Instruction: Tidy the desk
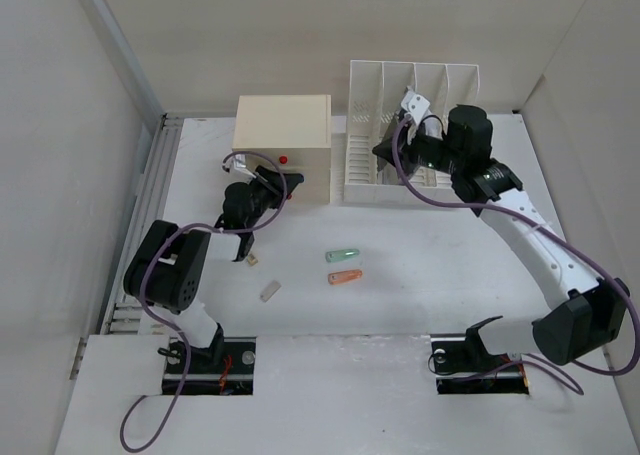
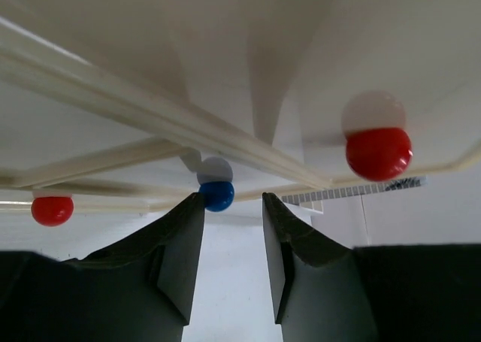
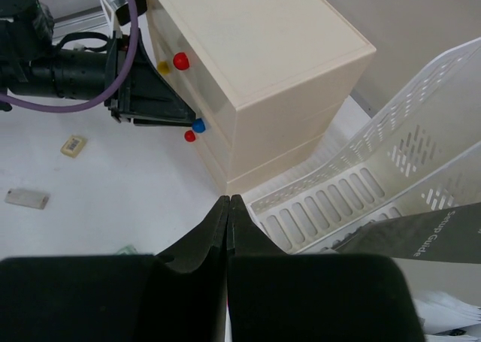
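Left wrist cam catches what the top one hides: left pincer (image 2: 233, 203) sits part-open, empty, blue knob (image 2: 217, 195) right at its tips. Right pincer (image 3: 228, 203) is pinched closed, empty, the file rack beneath it.

One legible print only, seen in the right wrist view: a dark grey booklet (image 3: 432, 240) lying in the white slotted file rack (image 3: 421, 124). Pale letters run along its slanted face and read "…up Guide"; the start of the first word is too faint to make out. A small tan tag (image 3: 73, 145) on the desk (image 3: 90, 222) carries dark marks, too small to read. Top and left wrist views: nothing readable.
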You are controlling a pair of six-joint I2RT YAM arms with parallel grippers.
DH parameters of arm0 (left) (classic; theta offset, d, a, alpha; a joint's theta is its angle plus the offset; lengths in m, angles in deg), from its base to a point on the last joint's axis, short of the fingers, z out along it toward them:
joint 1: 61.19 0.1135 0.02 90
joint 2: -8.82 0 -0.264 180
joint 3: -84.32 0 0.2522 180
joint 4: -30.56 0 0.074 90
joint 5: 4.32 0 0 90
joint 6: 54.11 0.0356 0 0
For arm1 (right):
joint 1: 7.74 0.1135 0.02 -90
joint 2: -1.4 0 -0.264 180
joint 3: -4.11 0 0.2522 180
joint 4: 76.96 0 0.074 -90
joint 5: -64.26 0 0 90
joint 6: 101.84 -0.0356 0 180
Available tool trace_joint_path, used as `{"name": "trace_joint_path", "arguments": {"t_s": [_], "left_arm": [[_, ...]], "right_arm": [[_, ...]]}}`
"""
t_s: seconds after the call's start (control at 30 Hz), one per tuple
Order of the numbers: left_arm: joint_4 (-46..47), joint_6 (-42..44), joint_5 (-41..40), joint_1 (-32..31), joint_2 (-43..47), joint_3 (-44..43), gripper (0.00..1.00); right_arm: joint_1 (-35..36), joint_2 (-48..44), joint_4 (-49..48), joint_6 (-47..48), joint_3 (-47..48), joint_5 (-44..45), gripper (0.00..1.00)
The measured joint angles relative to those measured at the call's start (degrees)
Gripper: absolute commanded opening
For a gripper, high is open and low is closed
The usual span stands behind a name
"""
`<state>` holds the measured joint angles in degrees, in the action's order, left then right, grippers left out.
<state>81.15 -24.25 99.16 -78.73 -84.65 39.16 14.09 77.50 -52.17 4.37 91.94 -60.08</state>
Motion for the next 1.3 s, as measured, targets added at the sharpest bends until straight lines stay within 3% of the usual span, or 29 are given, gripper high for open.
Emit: {"name": "trace_joint_path", "arguments": {"t_s": [0.3, 0.47, 0.7, 1.03, 1.1, 1.13, 1.2, 1.23, 1.3], "left_arm": [[-2.0, 0.3, -3.3, -1.4, -1.8, -2.2, 0.33], [-3.8, 0.7, -4.9, -2.3, -2.1, -2.9, 0.10], [-4.2, 0.5, -5.6, -2.8, -1.7, -2.4, 0.07], [2.9, -1.8, -8.2, -6.8, 7.6, 12.3, 0.06], [3.9, -2.2, -8.7, -7.5, 9.8, 15.1, 0.12], [4.0, -2.3, -8.9, -7.8, 10.6, 16.1, 0.21], [3.8, -2.4, -9.2, -8.2, 11.8, 17.1, 0.46], [3.4, -2.3, -9.1, -8.3, 12.1, 17.4, 0.59], [2.2, -2.2, -9.0, -8.4, 12.6, 17.8, 0.83]], "right_arm": [[-0.9, -2.1, -1.3, -1.0, -1.1, -0.5, 0.00], [-1.2, -2.6, -2.0, -1.5, -1.9, -0.7, 0.00], [-1.6, -3.1, -2.7, -1.9, -2.5, -1.0, 0.00], [-1.6, -3.3, -2.9, -2.3, -3.0, -2.9, 0.00], [-1.6, -3.3, -3.0, -2.3, -3.1, -3.8, 0.01], [-1.6, -3.3, -3.2, -2.4, -3.3, -4.3, 0.09], [-1.6, -3.3, -3.3, -2.3, -3.7, -5.6, 0.19], [-1.6, -3.3, -3.4, -2.2, -3.9, -6.4, 0.37], [-1.6, -3.3, -3.3, -0.7, -4.3, -8.5, 0.46]]}}
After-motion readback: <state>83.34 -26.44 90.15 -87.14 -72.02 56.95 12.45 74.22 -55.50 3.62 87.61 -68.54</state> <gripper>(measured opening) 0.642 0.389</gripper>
